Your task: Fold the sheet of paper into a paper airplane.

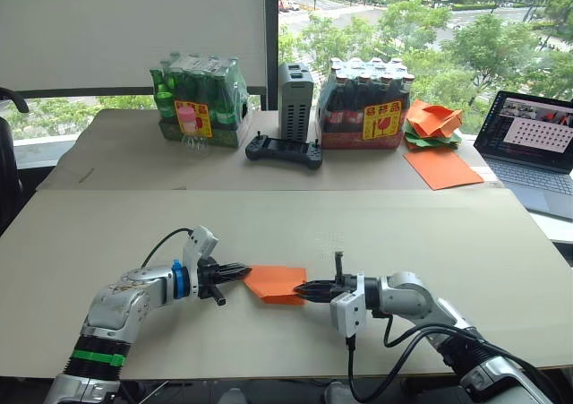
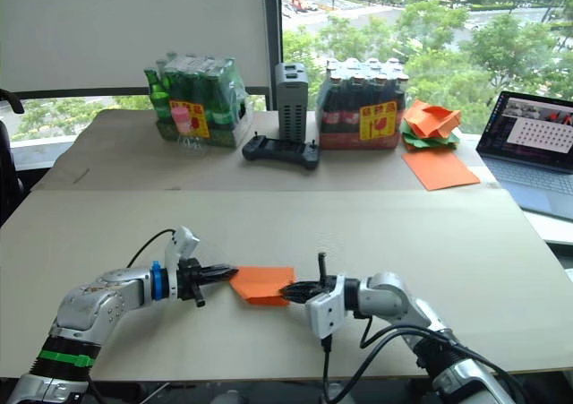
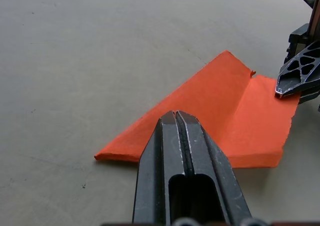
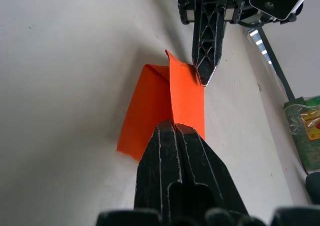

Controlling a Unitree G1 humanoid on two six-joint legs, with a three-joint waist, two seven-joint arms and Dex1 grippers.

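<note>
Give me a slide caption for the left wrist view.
Left gripper, fingers shut, presses the folded orange sheet of paper as the right gripper meets its far edge.

two bottle packs (image 1: 199, 100) sitting there, one laptop (image 1: 535, 150), one controller (image 1: 284, 150), two grippers (image 1: 235, 272) working one folded sheet of paper (image 1: 276, 283).

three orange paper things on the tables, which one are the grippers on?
The folded orange paper sheet on the near table, pinched between the left gripper and right gripper. The flat smooth orange sheet and the orange-green paper heap lie untouched by the laptop.

left tool (image 1: 240, 270): fingers pressed together, pointing inward | right tool (image 1: 306, 289): fingers apparently together, facing left tool
</note>
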